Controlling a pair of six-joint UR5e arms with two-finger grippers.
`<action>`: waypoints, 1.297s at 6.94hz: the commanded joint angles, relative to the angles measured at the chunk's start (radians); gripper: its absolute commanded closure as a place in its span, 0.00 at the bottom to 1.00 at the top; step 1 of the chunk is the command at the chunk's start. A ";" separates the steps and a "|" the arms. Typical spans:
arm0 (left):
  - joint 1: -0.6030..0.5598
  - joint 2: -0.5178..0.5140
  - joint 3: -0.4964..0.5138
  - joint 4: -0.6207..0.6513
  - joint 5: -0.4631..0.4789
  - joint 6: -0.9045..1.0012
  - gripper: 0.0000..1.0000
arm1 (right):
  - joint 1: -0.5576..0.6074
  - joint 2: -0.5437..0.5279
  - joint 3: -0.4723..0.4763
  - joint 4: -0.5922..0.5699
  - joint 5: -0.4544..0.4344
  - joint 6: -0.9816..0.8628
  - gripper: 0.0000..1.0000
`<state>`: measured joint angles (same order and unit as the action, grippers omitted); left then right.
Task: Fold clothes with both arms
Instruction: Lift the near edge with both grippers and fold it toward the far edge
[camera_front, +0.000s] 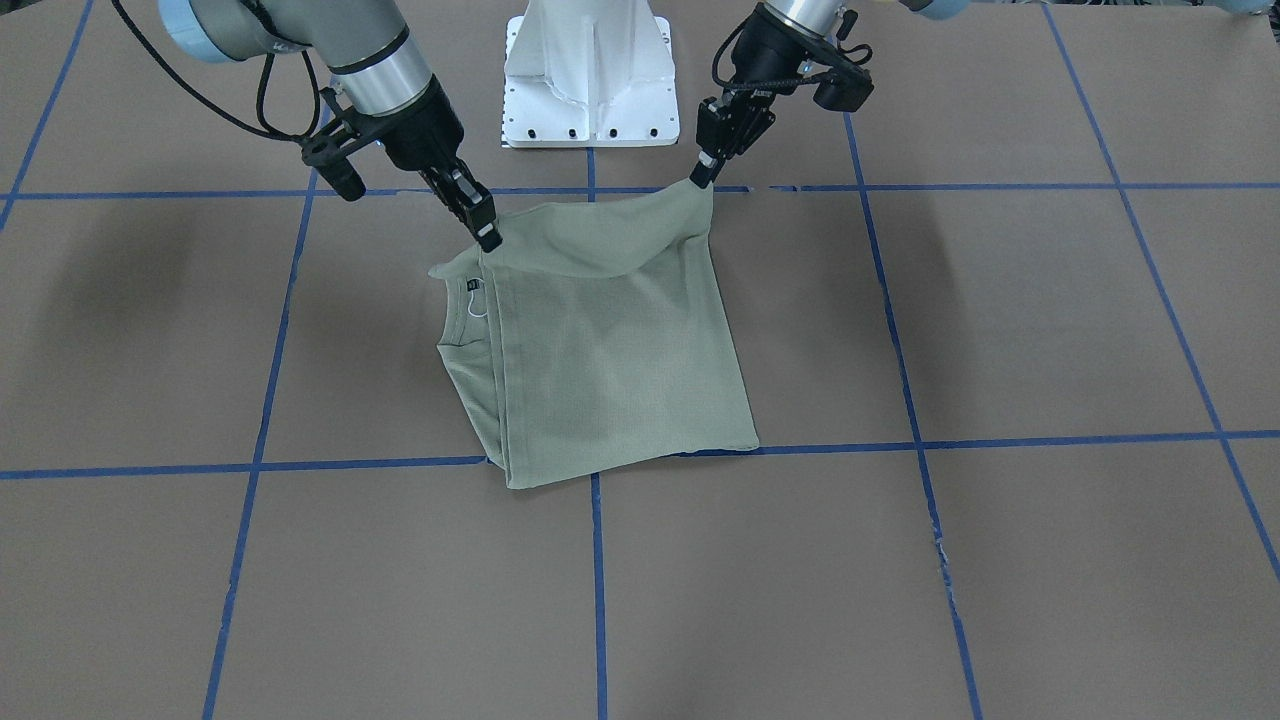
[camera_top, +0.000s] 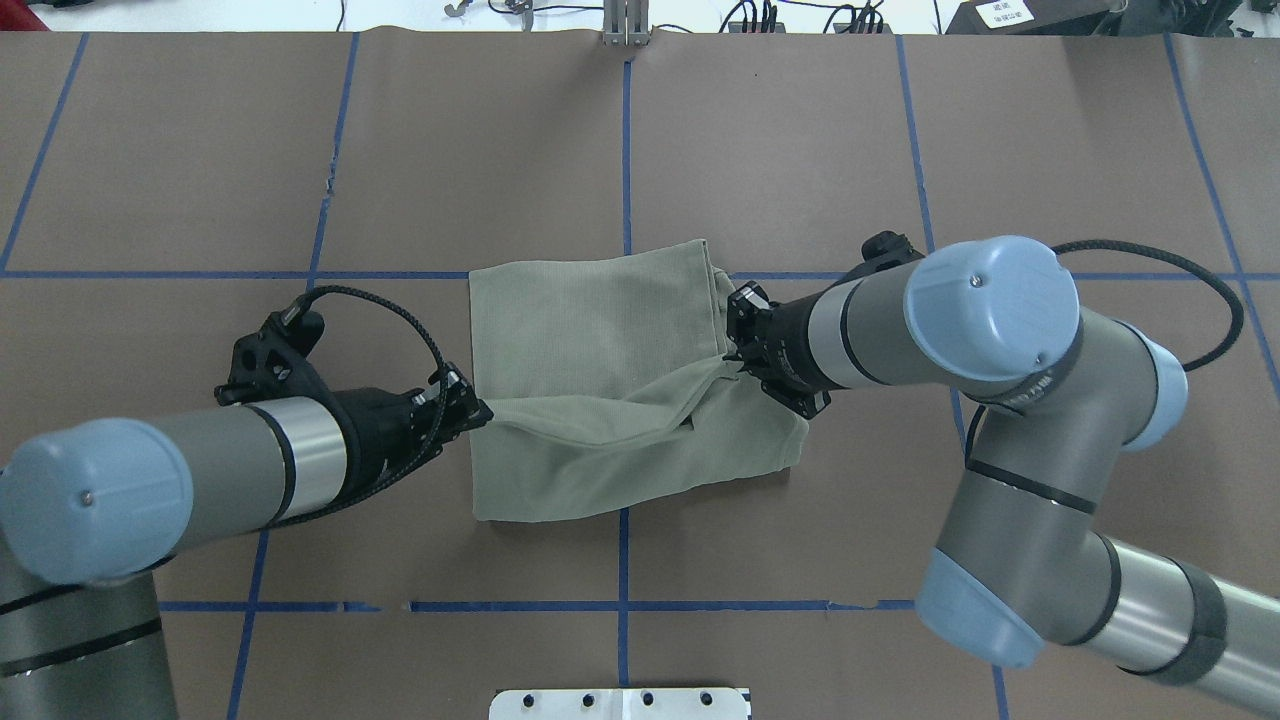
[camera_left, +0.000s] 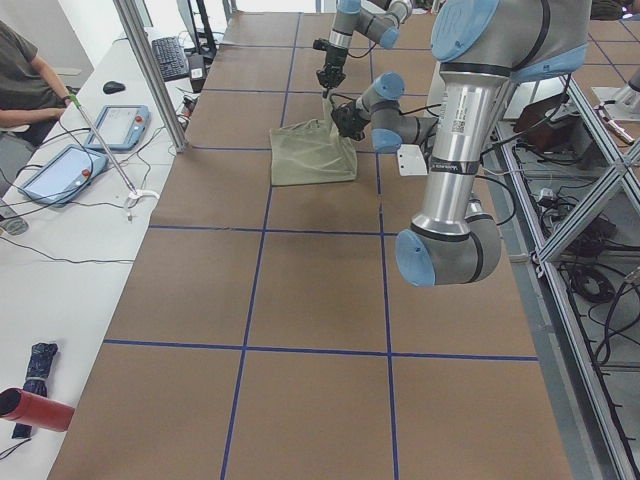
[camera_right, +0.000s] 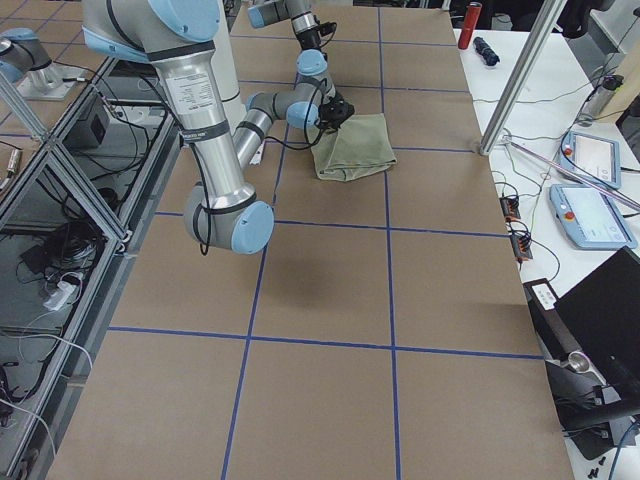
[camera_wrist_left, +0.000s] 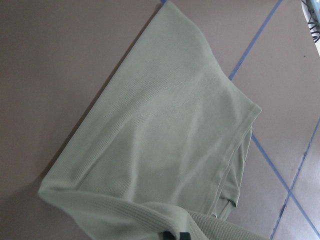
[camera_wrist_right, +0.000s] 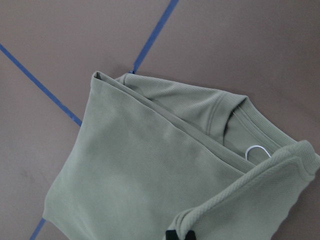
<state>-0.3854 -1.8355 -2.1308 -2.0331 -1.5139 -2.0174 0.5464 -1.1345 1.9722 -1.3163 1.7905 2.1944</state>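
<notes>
The sage-green shirt (camera_front: 610, 370) lies folded at the table's middle, with its neck, black label and white loop string (camera_front: 474, 302) on the front view's left. Its robot-side edge is lifted off the table and sags between both grippers. My left gripper (camera_front: 703, 176) is shut on one corner of that edge, and it shows at the overhead view's left (camera_top: 478, 412). My right gripper (camera_front: 488, 236) is shut on the other corner (camera_top: 735, 346), next to the neck. The shirt (camera_wrist_left: 165, 150) fills the middle of the left wrist view. The right wrist view shows the shirt's neck and loop (camera_wrist_right: 256, 150).
The white pedestal base (camera_front: 588, 75) stands just behind the shirt. Blue tape lines (camera_front: 598, 560) cross the brown table. An operator (camera_left: 25, 90) sits at a side bench with tablets (camera_left: 55, 170). A red bottle (camera_left: 35, 410) lies on that bench.
</notes>
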 joint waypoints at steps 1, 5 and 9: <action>-0.085 -0.033 0.104 -0.009 -0.043 0.119 1.00 | 0.053 0.100 -0.166 0.005 0.009 -0.065 1.00; -0.153 -0.126 0.300 -0.080 -0.043 0.192 1.00 | 0.098 0.203 -0.381 0.040 0.024 -0.133 1.00; -0.223 -0.197 0.595 -0.278 -0.043 0.265 0.70 | 0.121 0.277 -0.609 0.159 0.021 -0.204 0.01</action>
<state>-0.5881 -2.0052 -1.6705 -2.2122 -1.5570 -1.7984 0.6612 -0.9007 1.4626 -1.1872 1.8136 2.0283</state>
